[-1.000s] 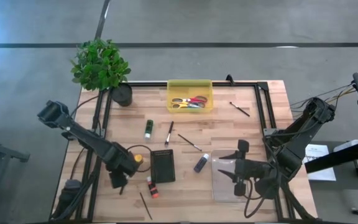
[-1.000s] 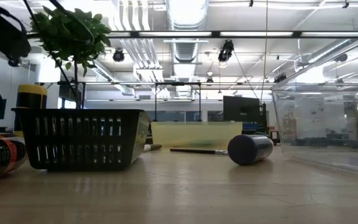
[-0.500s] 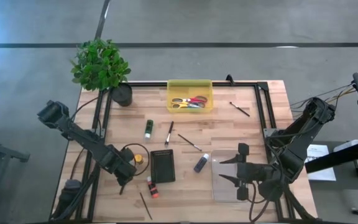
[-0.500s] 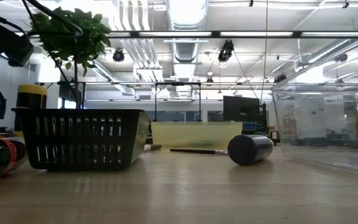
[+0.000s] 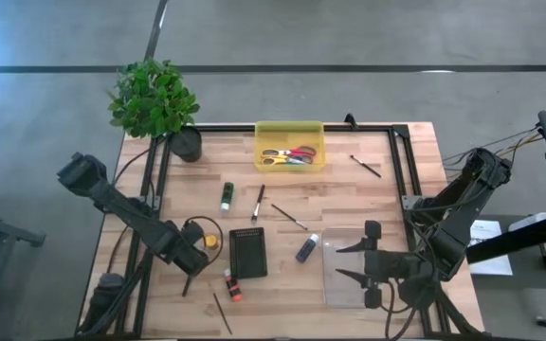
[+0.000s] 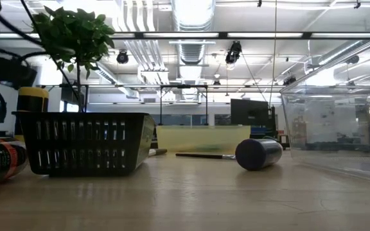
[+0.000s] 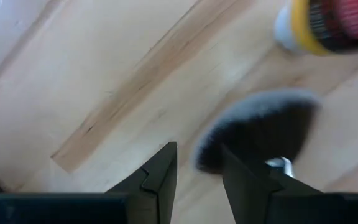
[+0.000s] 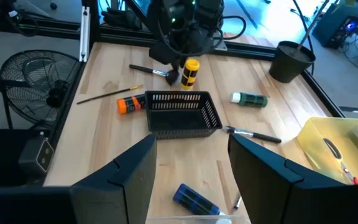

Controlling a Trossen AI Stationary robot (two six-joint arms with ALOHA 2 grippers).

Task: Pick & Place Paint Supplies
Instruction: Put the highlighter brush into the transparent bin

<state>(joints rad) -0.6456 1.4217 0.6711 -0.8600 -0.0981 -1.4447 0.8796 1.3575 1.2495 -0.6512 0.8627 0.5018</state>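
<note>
My left gripper (image 5: 191, 260) (image 7: 199, 180) is open with a narrow gap, low over the table's near left part. The wide brush's soft dark head (image 7: 260, 130) (image 8: 169, 74) lies just beyond one fingertip, with the yellow tube (image 5: 210, 242) (image 7: 328, 25) standing past it. On the wood lie a green tube (image 5: 226, 196), a purple tube (image 5: 306, 248), a red-orange tube (image 5: 232, 286) and thin brushes (image 5: 258, 203) (image 5: 289, 217) (image 5: 365, 166) (image 5: 222, 313). My right gripper (image 5: 351, 263) (image 8: 191, 149) hangs half open over the clear box (image 5: 349, 275). My left gripper comes down at the wide brush's soft head (image 7: 229, 149) from above. One finger (image 7: 247, 180) covers the head's edge in the left wrist view. Whether it touches the bristles, I cannot tell. The brush lies flat on the table.
A black mesh basket (image 5: 247, 253) (image 6: 85, 144) stands right of my left gripper. A yellow bin (image 5: 290, 147) with scissors sits at the far edge, a potted plant (image 5: 154, 99) at the far left corner. Brushes lie between bin and basket.
My left gripper has shifted a little toward the far edge and to the right, closer to the yellow tube. My right gripper has drawn slightly toward the near edge over the clear box. No object has moved.
</note>
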